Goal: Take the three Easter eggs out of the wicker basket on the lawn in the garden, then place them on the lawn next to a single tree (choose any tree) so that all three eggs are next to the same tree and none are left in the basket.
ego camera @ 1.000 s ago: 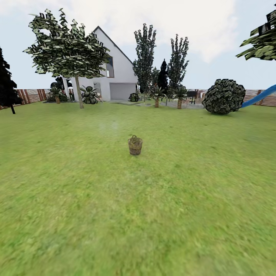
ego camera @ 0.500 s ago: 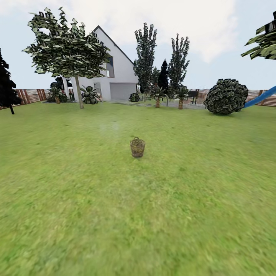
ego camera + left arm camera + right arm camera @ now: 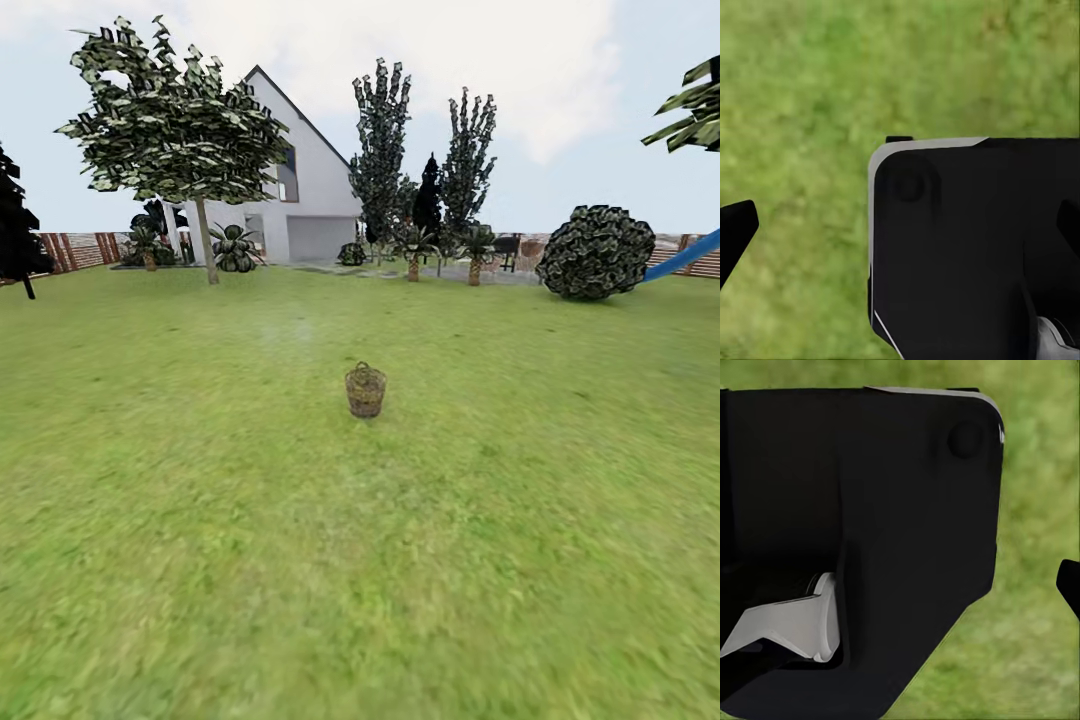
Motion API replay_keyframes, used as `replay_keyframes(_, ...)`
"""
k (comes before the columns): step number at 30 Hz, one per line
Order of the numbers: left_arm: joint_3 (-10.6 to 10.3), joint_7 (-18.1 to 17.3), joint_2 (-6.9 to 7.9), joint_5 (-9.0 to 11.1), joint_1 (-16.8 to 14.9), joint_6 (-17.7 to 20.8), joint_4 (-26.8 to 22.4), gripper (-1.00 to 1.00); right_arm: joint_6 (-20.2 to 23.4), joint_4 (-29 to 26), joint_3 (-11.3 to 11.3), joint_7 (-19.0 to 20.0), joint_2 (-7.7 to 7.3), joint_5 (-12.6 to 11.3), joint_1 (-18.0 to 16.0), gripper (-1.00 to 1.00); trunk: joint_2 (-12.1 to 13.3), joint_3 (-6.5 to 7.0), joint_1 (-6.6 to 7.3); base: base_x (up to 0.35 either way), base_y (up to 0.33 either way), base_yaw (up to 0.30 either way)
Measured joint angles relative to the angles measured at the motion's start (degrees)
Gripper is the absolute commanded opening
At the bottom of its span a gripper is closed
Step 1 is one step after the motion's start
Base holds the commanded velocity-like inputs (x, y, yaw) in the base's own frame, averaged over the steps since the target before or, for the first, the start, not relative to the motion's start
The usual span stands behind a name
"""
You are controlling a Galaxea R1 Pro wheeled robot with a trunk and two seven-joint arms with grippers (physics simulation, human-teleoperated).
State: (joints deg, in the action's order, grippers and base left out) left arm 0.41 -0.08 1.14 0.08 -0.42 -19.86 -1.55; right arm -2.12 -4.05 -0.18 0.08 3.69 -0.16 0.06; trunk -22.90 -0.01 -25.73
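The wicker basket (image 3: 365, 390) stands upright on the lawn (image 3: 200, 520), about in the middle of the head view and well apart from the robot, w/ open grass all around it. The main risk from here, as I judge it, is the approach: if the base rolls too far or a bit off line, it may bump the light basket and tip it, so the eggs roll out on the grass and are harder to pick. Stopping too early is also a risk, b/c the arms then must stretch to reach over the rim and the handle loop may be in the way. About the content: the basket is too small and far to see inside; the eggs can't be seen, so how many are in it I cannot tell. The tree (image 3: 205, 240) w/ the bare pale trunk stands far behind, to the left, near the white house (image 3: 310, 190), so each egg needs a long carry, and a weak grip could drop one on the way. In the wrist views dark robot body parts cover much of the frame above blurred grass; whether the left tool and the right tool are apart or together I cannot tell.
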Motion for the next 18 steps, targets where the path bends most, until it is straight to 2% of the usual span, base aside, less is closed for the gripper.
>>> replay_keyframes(18, 0.0, 0.0, -0.03, 0.0, 0.0, 0.0, 0.0, 1.00, 0.0, 0.0, -0.1, 0.0, 0.00, 0.0, 0.0, 1.00, 0.0, 0.00, 0.00, 0.317, 0.169, 0.000)
